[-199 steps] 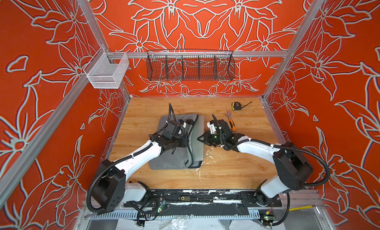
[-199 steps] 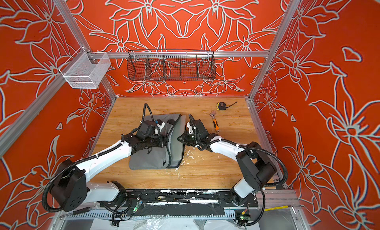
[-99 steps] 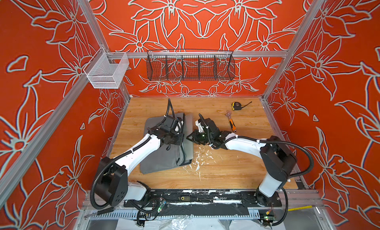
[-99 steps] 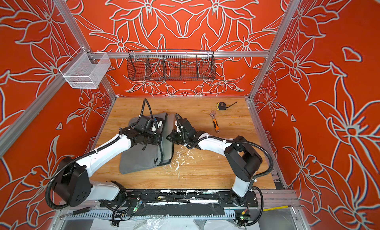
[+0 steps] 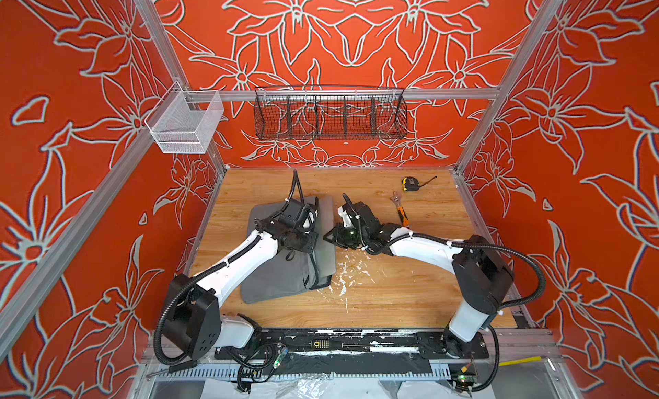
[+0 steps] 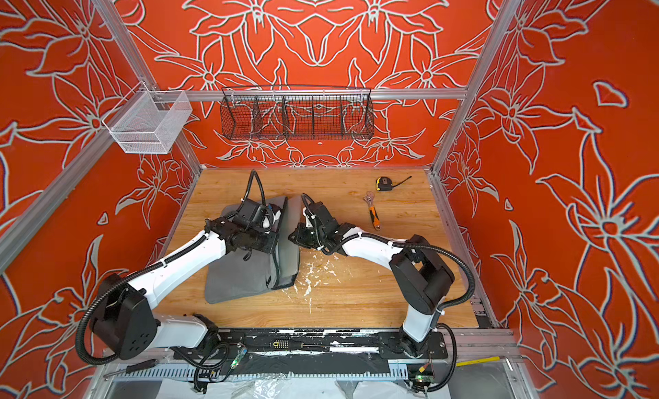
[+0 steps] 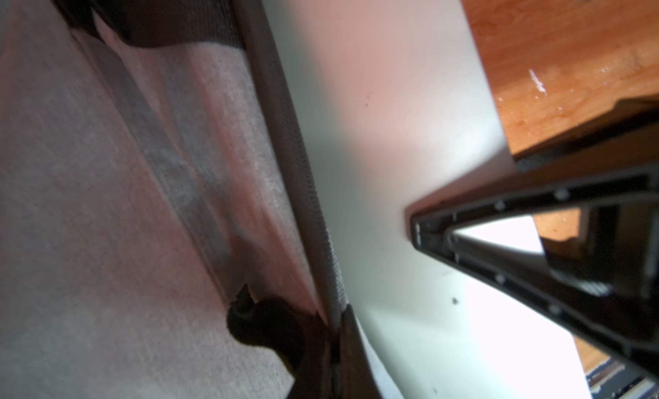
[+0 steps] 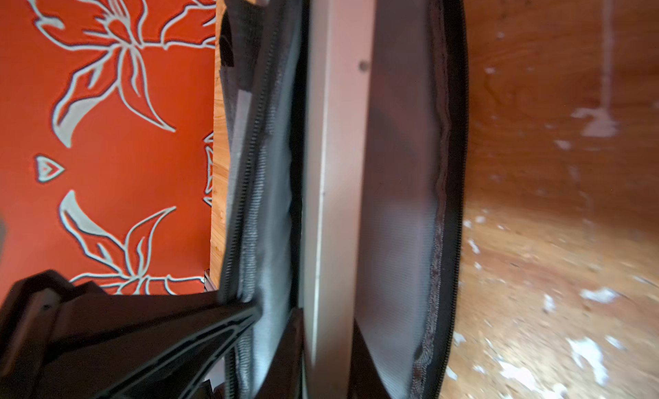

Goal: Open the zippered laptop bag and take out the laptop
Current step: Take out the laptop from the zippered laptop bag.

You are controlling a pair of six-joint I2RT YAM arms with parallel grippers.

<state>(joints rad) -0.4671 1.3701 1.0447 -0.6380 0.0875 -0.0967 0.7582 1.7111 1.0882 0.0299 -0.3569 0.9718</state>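
Table (image 5: 410, 290): zippered laptop bag (image 5: 278, 283), laptop (image 7: 392, 129) protruding, long axes toward wire basket (image 5: 330, 117); left gripper (image 7: 321, 327) pinches bag, right gripper (image 5: 327, 237) clamps laptop.

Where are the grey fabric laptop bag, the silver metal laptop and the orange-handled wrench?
grey fabric laptop bag (image 5: 274, 283): in a top view, near fabric panel.
silver metal laptop (image 7: 392, 111): left wrist view, bare flat face.
orange-handled wrench (image 5: 402, 215): in a top view, its handle.

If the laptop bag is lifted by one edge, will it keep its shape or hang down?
Probably it sags: the laptop bag is soft grey fabric, creased and gaping at its open zipper. The flat laptop, partly out, likely stiffens only the part around it.
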